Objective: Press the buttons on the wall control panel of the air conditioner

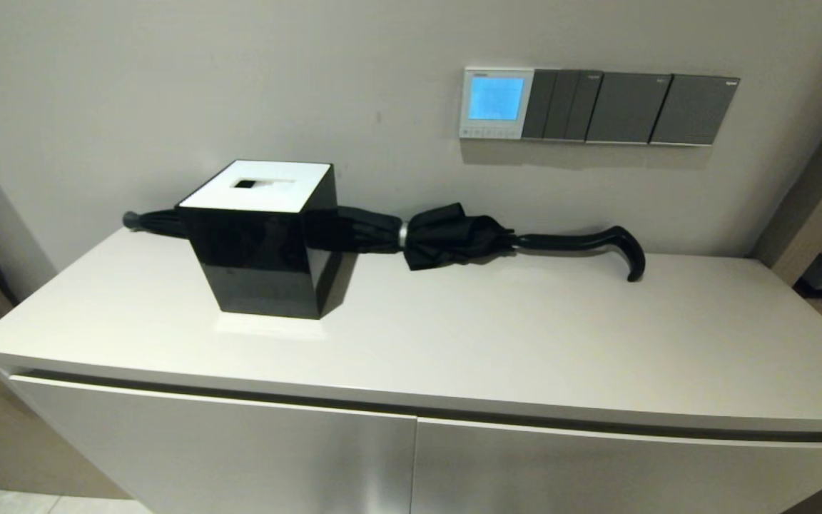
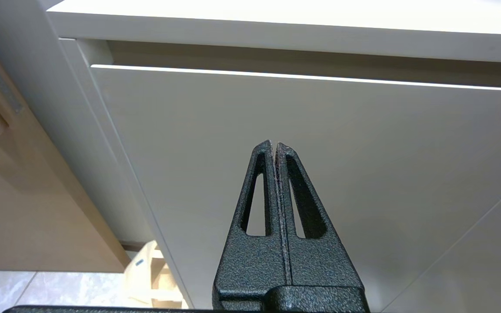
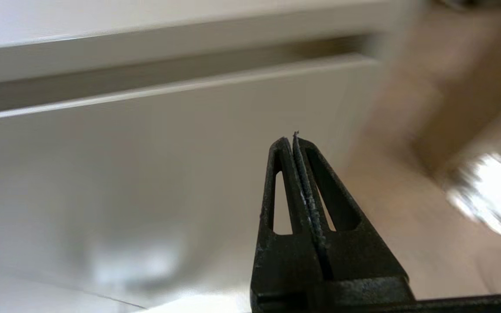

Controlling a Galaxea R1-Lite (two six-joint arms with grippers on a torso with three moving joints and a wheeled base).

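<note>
The air conditioner's wall control panel (image 1: 496, 103) is a small white-framed square on the wall with a lit blue screen. Its row of tiny pale buttons (image 1: 489, 132) runs along its lower edge. Neither arm shows in the head view. My left gripper (image 2: 275, 144) is shut and empty, low in front of the cabinet's left door. My right gripper (image 3: 293, 138) is shut and empty, low in front of the cabinet's right door. Both are far below the panel.
Dark grey switch plates (image 1: 628, 107) adjoin the panel on the right. On the white cabinet top (image 1: 525, 335) stand a black tissue box with a white lid (image 1: 265, 239) and a folded black umbrella (image 1: 454, 239) along the wall below the panel.
</note>
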